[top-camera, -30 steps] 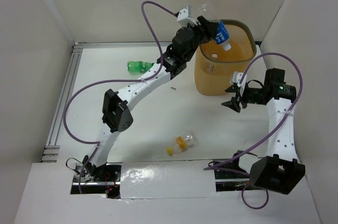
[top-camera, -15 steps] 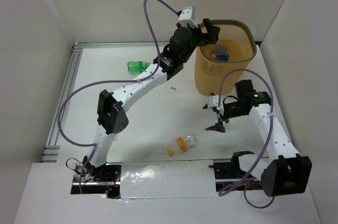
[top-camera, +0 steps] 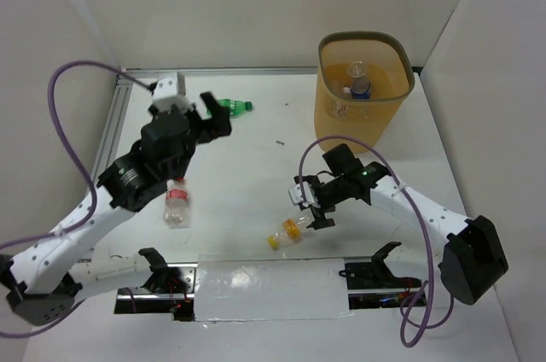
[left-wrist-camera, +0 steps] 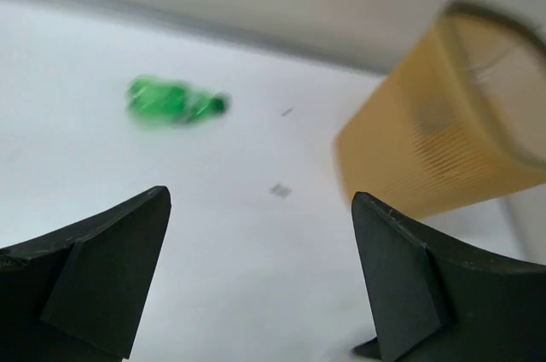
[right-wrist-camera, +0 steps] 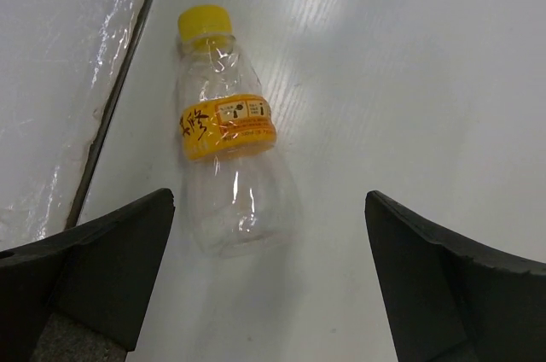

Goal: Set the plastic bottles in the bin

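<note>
The orange-tan bin [top-camera: 333,111] stands at the back right with a blue-labelled bottle [top-camera: 360,87] and a pale-capped one [top-camera: 356,67] inside. A green bottle [top-camera: 232,107] [left-wrist-camera: 171,102] lies at the back left; my left gripper [top-camera: 215,114] [left-wrist-camera: 260,277] hovers just short of it, open and empty. The bin [left-wrist-camera: 435,148] shows blurred at the right of the left wrist view. A clear red-labelled bottle [top-camera: 176,206] lies under the left arm. A clear yellow-capped bottle [top-camera: 290,231] [right-wrist-camera: 229,157] lies near the front edge, its base just ahead of my open right gripper [top-camera: 311,204] [right-wrist-camera: 269,277].
An aluminium rail [top-camera: 107,148] runs along the table's left side. White walls close in the left, back and right. A shiny taped strip [top-camera: 264,294] [right-wrist-camera: 77,80] borders the front edge beside the yellow-capped bottle. A small dark speck [top-camera: 279,143] lies mid-table.
The left gripper let a blue-labelled bottle fall into the bin, then swung back left toward the green bottle. The right arm came down and left to the yellow-capped bottle, jaws widening.
</note>
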Available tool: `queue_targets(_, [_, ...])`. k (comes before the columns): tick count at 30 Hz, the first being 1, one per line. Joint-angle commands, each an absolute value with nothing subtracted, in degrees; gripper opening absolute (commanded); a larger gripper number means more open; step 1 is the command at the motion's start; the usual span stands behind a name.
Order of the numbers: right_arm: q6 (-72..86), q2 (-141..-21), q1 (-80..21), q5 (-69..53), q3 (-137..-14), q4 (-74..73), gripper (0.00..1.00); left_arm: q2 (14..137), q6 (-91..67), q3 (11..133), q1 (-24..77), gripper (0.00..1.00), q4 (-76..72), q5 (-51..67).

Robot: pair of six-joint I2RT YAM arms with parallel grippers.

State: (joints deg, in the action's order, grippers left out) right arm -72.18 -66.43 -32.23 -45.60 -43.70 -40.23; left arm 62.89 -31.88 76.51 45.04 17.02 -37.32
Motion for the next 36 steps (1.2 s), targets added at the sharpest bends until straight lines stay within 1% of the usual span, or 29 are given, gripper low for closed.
queue_targets(1, [-65.85, -68.46, -34.88, -40.88, -41.23, -30.77, 1.00, 56.46, -43.38, 67.18, 44.21, 1.00, 40.04, -47.71])
queue_targets(4, [-65.83, -70.05, -35.51, -38.85, -40.08, -29.18, 1.00, 53.01, -47.63, 64.78, 41.58, 1.00, 50.32, -47.72])
queue_targets(6, [-65.83, -71.80, -36.91, -37.18, -38.68, -28.48, 1.00, 51.07, -49.12, 63.37, 39.83, 1.00, 53.07, -46.59])
queue_targets(10, [-65.21, -73.30, -37.96, -32.97, -35.87, -24.28, 0.98, 51.68, -49.83, 61.79, 36.48, 1.00, 56.60, -43.60])
queue_targets(16, [-64.07, -74.53, -37.97, -29.53, -34.01, -22.24, 0.81, 53.61, -47.47, 58.36, 32.89, 1.00, 55.73, -40.00])
queue_targets(17, [-64.07, -74.53, -37.97, -29.53, -34.01, -22.85, 0.75, 53.61, -46.50, 58.36, 32.18, 1.00, 55.20, -39.38])
queue_targets(20, [-64.60, -73.39, -37.97, -32.07, -36.03, -25.74, 0.62, 54.23, -42.46, 55.82, 29.28, 1.00, 51.86, -35.87])
queue_targets(21, [-65.30, -73.39, -37.97, -33.82, -37.08, -27.14, 0.55, 54.75, -40.80, 54.59, 28.66, 1.00, 50.99, -34.12])
queue_targets(24, [-64.35, -72.86, -37.97, -35.85, -42.96, -32.60, 0.48, 54.76, -36.85, 51.96, 25.67, 1.00, 47.30, -30.52])
queue_targets(28, [-60.48, -70.32, -36.48, -36.38, -52.09, -34.01, 0.48, 55.46, -31.48, 50.63, 21.72, 1.00, 42.99, -24.71])
queue_targets(31, [-57.06, -69.79, -34.29, -36.39, -57.20, -34.63, 0.48, 58.18, -29.72, 50.01, 18.90, 1.00, 41.58, -22.78])
queue_targets(32, [-56.08, -69.79, -33.67, -36.39, -60.78, -34.63, 0.48, 59.84, -29.71, 50.01, 17.50, 1.00, 41.57, -22.76])
queue_targets(36, [-50.73, -69.79, -29.54, -35.78, -69.59, -30.69, 0.48, 61.78, -28.48, 50.01, 14.08, 1.00, 39.38, -20.66])
